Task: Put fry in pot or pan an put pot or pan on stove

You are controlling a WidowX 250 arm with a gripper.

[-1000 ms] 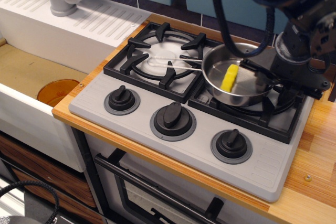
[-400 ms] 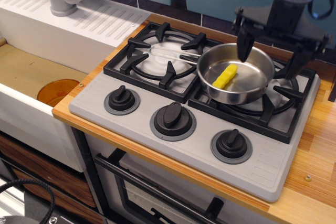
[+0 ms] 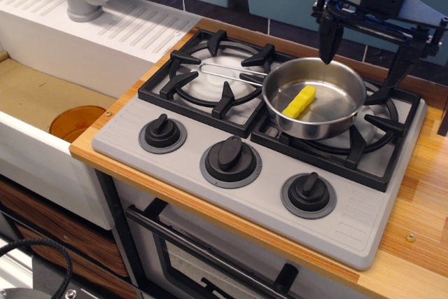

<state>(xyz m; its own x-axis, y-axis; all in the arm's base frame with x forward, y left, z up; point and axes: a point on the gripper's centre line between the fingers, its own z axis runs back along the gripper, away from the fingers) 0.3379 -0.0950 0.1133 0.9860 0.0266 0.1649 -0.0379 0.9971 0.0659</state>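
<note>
Gripper (image 3: 364,47) risen clear above pan (image 3: 314,97), jaws wide open, empty; fry (image 3: 298,101) inside pan on stove (image 3: 266,194) right burner.

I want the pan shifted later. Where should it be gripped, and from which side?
Probably grip the pan by its wire-loop handle, coming from above: the thin handle lies flat over the left burner grate, clear of the fry.

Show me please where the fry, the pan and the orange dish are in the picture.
fry (image 3: 299,101): main camera view, middle of the yellow stick.
pan (image 3: 336,125): main camera view, front outer wall.
orange dish (image 3: 73,122): main camera view, centre of its visible part, in the sink.
</note>
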